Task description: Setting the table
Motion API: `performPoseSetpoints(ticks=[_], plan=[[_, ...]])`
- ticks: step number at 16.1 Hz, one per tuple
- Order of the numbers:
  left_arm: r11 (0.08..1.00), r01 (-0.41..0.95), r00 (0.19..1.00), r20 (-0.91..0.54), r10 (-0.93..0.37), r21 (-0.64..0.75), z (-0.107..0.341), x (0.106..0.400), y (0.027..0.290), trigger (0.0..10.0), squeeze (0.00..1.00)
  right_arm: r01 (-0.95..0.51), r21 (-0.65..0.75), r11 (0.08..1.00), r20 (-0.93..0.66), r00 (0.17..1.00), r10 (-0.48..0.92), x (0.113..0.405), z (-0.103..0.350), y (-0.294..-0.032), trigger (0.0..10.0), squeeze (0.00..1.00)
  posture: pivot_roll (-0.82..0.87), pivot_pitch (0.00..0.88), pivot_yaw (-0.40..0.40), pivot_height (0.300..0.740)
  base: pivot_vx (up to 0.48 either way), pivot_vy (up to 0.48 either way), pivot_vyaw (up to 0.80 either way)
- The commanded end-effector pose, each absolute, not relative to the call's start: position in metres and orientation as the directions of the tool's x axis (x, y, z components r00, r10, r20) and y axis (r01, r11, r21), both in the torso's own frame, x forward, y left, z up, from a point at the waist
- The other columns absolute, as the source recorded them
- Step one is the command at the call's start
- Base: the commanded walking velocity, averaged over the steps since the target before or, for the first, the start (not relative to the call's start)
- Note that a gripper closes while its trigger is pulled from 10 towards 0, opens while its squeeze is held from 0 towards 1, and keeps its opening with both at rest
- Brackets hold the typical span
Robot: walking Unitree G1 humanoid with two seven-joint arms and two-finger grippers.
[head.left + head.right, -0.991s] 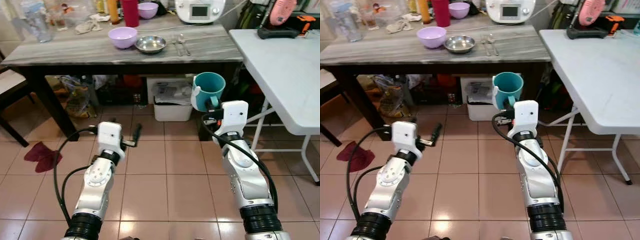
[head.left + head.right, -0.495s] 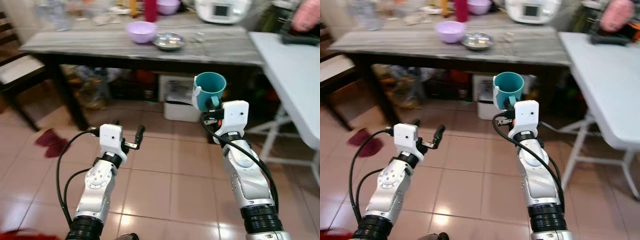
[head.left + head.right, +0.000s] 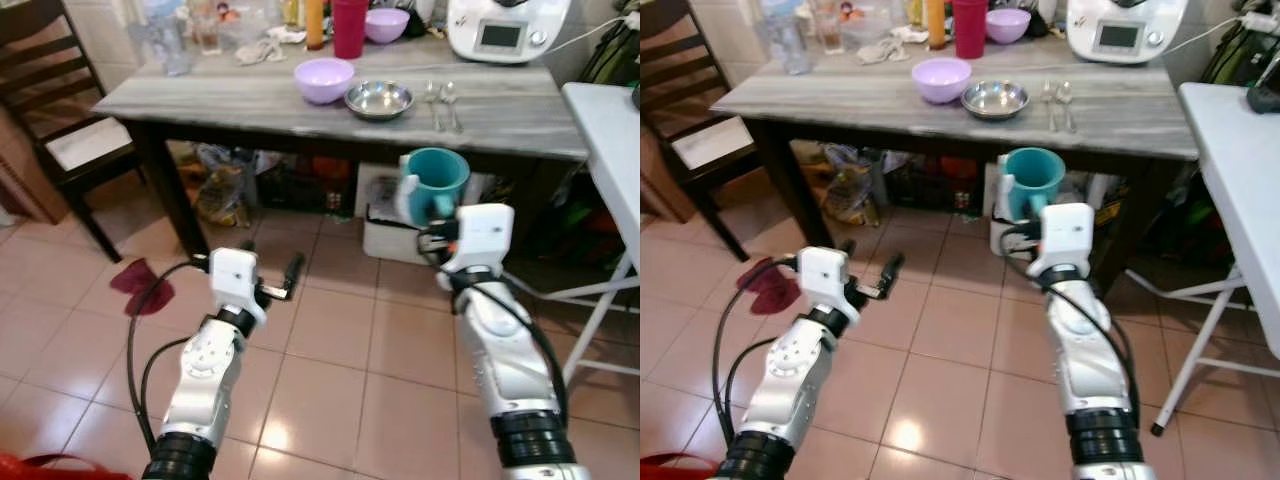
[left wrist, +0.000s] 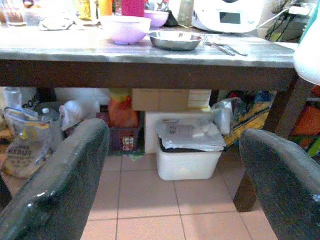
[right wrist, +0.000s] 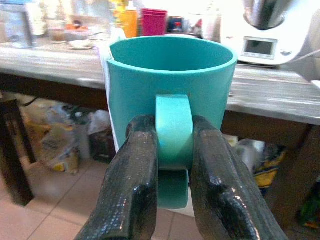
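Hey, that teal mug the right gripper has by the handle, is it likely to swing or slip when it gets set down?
The teal mug looks rigid and probably light plastic. The right gripper pinches only its handle, so the mug could pivot if bumped. It stands upright and appears empty, so spilling seems unlikely, though the smooth handle may slide between the fingers.
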State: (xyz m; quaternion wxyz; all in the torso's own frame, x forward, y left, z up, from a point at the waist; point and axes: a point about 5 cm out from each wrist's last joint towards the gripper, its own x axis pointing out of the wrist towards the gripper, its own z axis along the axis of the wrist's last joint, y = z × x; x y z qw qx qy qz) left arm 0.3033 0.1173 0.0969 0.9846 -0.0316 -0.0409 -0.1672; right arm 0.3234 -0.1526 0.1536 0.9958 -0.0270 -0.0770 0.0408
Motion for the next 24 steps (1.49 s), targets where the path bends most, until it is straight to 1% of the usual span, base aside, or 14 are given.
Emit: performPoseSetpoints(ticks=[1,3,6,10,24], plan=[[0.951,0.308,0.949,0.087,-0.304,-0.037,0.098,0.304,0.128,10.0,0.00,-0.108,-0.041,0.993,0.167,0.979,0.114,0.326,0.159,-0.141,10.0,0.00,-0.20,0.070,0.008,0.740,0.319,0.000,-0.50],[0.950,0.310,0.948,0.088,-0.306,-0.041,0.098,0.304,0.127,10.0,0.00,-0.108,-0.042,0.993,0.169,0.979,0.114,0.326,0.160,-0.141,10.0,0.00,-0.20,0.071,0.008,0.740,0.322,0.000,-0.50],[0.944,0.325,0.943,0.087,-0.320,-0.050,0.098,0.305,0.123,10.0,0.00,-0.097,-0.040,0.994,0.167,0.981,0.103,0.325,0.160,-0.144,10.0,0.00,-0.21,0.073,0.012,0.740,0.324,0.000,0.00],[0.939,0.339,0.939,0.087,-0.334,-0.053,0.098,0.306,0.121,10.0,0.00,-0.085,-0.041,0.996,0.166,0.982,0.090,0.322,0.159,-0.146,10.0,0.00,-0.23,0.078,0.019,0.740,0.322,0.000,-0.46],[0.930,0.362,0.930,0.092,-0.355,-0.068,0.099,0.306,0.115,10.0,0.00,-0.074,-0.080,0.994,0.174,0.981,0.087,0.322,0.161,-0.147,10.0,0.00,-0.23,0.075,0.021,0.740,0.327,0.000,0.00]])
